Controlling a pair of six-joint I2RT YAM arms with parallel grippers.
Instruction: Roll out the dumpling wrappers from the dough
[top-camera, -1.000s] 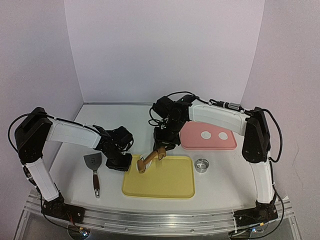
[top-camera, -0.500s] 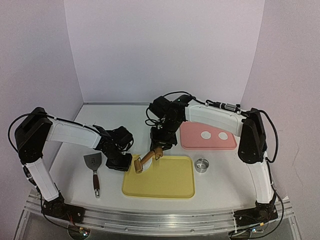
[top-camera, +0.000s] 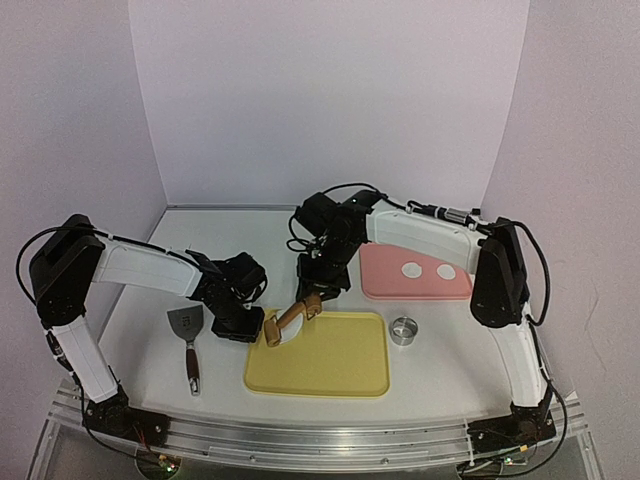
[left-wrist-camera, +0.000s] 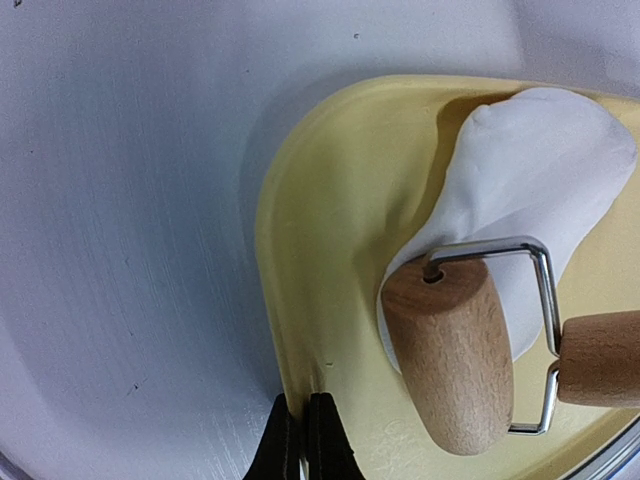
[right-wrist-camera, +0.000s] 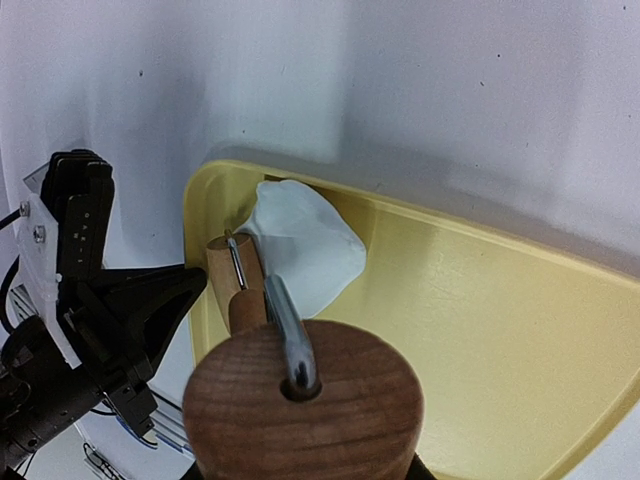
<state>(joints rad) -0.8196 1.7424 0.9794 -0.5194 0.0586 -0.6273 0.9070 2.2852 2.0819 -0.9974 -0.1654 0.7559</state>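
roller (left-wrist-camera: 450, 350) sits on dough's (left-wrist-camera: 540, 180) left end
right end effector (top-camera: 316, 300) grips the handle (left-wrist-camera: 600, 358); dough stretches back toward it.

No word, label, brand, number or sign can be read in any of the views. The blade of the spatula (top-camera: 186, 322) carries a few small dark marks, too small to tell whether they are letters.
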